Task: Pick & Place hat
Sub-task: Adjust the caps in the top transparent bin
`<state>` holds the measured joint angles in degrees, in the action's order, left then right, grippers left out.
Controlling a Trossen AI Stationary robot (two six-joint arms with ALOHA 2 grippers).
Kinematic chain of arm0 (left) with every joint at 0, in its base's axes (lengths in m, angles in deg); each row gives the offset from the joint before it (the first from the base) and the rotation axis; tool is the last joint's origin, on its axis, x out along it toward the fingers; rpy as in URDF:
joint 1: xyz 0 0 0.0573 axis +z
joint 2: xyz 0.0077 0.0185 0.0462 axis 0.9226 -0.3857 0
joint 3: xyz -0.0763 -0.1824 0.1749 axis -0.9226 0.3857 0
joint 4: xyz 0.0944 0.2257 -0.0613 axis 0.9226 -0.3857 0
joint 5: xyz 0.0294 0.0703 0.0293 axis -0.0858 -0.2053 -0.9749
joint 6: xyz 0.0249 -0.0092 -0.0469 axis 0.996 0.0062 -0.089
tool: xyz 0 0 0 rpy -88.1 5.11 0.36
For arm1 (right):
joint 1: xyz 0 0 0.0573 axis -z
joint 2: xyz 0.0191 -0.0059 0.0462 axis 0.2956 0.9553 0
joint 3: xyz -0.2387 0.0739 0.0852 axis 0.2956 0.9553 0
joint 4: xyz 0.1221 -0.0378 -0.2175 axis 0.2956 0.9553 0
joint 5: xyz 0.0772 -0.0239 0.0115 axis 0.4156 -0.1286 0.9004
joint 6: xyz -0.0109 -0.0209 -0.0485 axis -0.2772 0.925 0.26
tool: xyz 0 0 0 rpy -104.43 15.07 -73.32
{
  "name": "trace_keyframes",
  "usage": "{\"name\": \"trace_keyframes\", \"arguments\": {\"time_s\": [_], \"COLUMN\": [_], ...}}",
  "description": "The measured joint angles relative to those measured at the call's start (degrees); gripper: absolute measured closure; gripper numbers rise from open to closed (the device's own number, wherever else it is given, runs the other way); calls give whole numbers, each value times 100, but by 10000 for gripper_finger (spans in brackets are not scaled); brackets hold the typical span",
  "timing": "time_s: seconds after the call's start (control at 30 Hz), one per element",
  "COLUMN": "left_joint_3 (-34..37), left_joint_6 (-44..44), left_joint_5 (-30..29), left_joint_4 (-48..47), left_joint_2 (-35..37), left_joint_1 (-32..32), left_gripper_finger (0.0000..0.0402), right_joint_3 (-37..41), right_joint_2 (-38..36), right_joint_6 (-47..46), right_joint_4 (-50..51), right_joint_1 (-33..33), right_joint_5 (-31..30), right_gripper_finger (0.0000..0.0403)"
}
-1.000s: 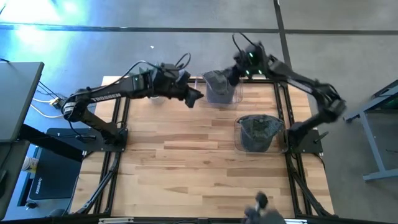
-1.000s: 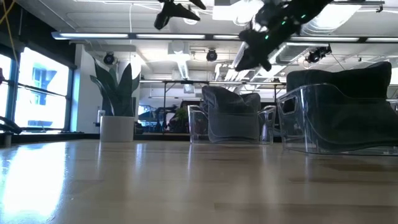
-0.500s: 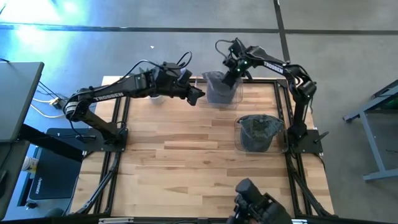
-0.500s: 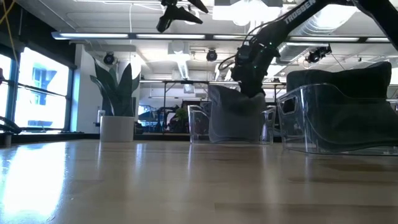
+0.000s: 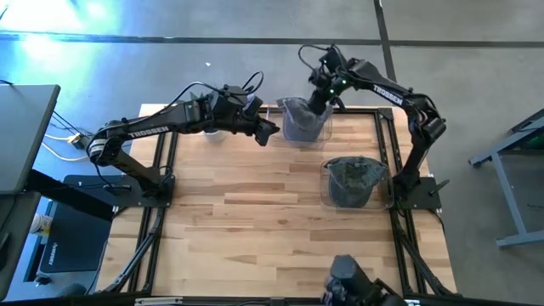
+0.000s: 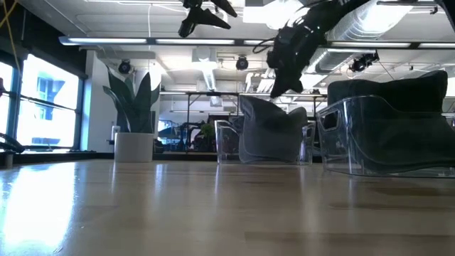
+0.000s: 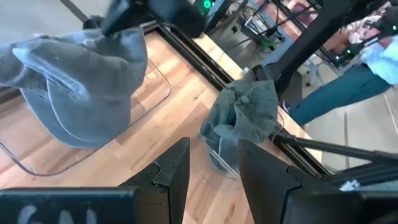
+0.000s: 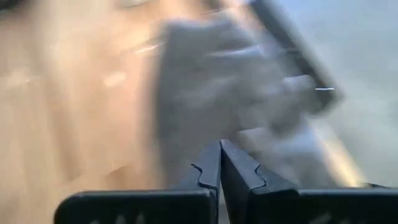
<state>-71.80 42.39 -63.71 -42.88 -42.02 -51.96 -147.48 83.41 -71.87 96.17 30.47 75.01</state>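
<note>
At the far-left part of the surface (image 5: 255, 212), the left hand (image 5: 267, 133) hovers high, just beside the far clear bin (image 5: 316, 132) and short of it. Its two fingers stand a little apart with nothing between them, as the left wrist view shows, and it has not moved over the last second. It appears to be waiting.

Just past that hand, the far bin holds a grey hat (image 5: 297, 115), bunched and leaning against the wall, with its crown rising above the rim in the low view (image 6: 274, 131).

Directly above that hat, at the far edge, is the right hand (image 5: 316, 100). Half a second ago it was down at the hat, low enough in the low view to reach the fabric; now it has risen clear of it, with a gap of air under it (image 6: 279, 85). Its fingers are pressed together with nothing gripped between them in its wrist view, where the hat (image 8: 230, 81) lies blurred beyond them. So the hat has most likely just been released into the bin, and this placement looks complete, the arm pulling away.

Nearer than the right hand, toward its base, a second clear bin (image 5: 378, 195) holds another hat (image 5: 353, 174), untouched by either arm.
</note>
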Motion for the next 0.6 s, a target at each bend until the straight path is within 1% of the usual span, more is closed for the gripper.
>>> {"name": "trace_keyframes", "arguments": {"time_s": [0.03, 0.07, 0.1, 0.17, 0.2, 0.23, 0.33, 0.37, 0.47, 0.53, 0.6], "left_joint_3": [0, 0, 0, 0, 0, 0, 0, 0, 0, 0, 0], "left_joint_6": [0, 0, 0, 0, 2, 0, 12, 39, 66, 67, 66], "left_joint_5": [76, 164, 262, 422, 480, 540, 595, 580, 542, 542, 538], "left_joint_4": [-41, -95, -156, -297, -356, -393, -502, -508, -521, -529, -530], "left_joint_2": [0, 0, 0, 0, 0, 0, 0, 0, 0, 0, 0], "left_joint_1": [0, 0, 0, 0, 0, -2, -86, -121, -257, -322, -395], "left_gripper_finger": [271, 271, 271, 271, 271, 271, 271, 271, 271, 271, 271], "right_joint_3": [0, -5, -7, 16, 70, 158, 423, 518, 743, 765, 750], "right_joint_2": [-23, -26, -8, 80, 119, 142, 156, 150, 155, 160, 147], "right_joint_6": [59, 86, 95, 16, -23, -73, -464, -665, -1091, -1213, -1284], "right_joint_4": [172, 318, 443, 538, 433, 233, -825, -1245, -2188, -2467, -2506], "right_joint_1": [-55, -111, -176, -343, -409, -462, -615, -676, -811, -820, -809], "right_joint_5": [258, 334, 188, -732, -1047, -1139, -638, -617, -995, -1035, -1226], "right_gripper_finger": [400, 399, 399, 401, 401, 401, 399, 399, 401, 400, 399]}}
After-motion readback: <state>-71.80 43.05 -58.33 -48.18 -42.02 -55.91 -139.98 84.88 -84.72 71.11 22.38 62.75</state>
